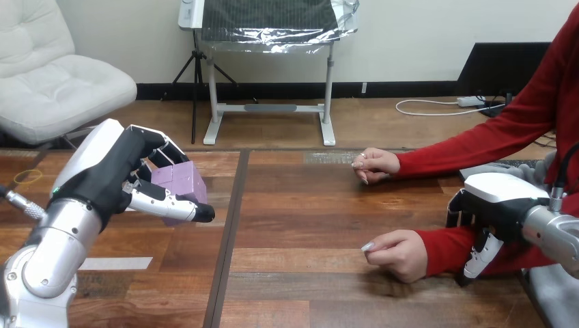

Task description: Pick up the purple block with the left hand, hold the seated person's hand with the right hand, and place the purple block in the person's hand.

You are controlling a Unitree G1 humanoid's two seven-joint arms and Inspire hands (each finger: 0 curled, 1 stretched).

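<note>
Left hand [109, 171]: curled round the block [179, 183], at 9 o'clock, off the table [307, 225].
Block: purple, between the left hand's thumb and fingers.
Right hand [495, 212]: over the red sleeve [447, 247], at 2 o'clock of the person's near hand [399, 254]; cannot tell whether it grips.
Near hand: 4 o'clock, on the table.
Far hand [375, 165]: 3 o'clock, on the table.

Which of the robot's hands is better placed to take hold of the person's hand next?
Right. The right hand sits close by the person's nearer hand; the left hand, far off, grips the purple block.
</note>
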